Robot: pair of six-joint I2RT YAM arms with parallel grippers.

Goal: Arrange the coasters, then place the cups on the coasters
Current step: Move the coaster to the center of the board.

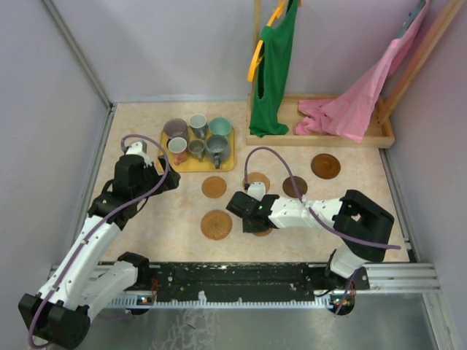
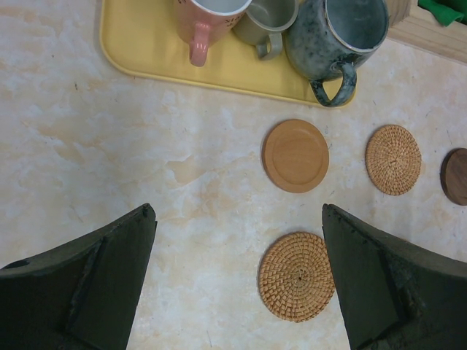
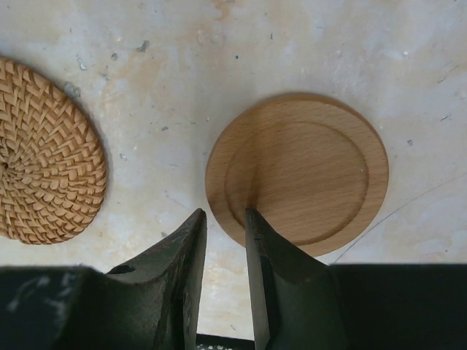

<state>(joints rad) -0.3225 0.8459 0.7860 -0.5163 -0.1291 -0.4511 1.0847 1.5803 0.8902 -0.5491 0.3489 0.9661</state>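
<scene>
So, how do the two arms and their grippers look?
The left arm and right arm have white links, black joints and a looping grey-purple cable. The left gripper and right gripper have dark, tapered fingers.

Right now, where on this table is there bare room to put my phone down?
Two bare patches: one between the left arm and the near woven coaster, in front of the yellow tray; one beyond the rightmost dark coaster, toward the wall. The middle is crowded: the other coasters and the right arm fill it.
</scene>
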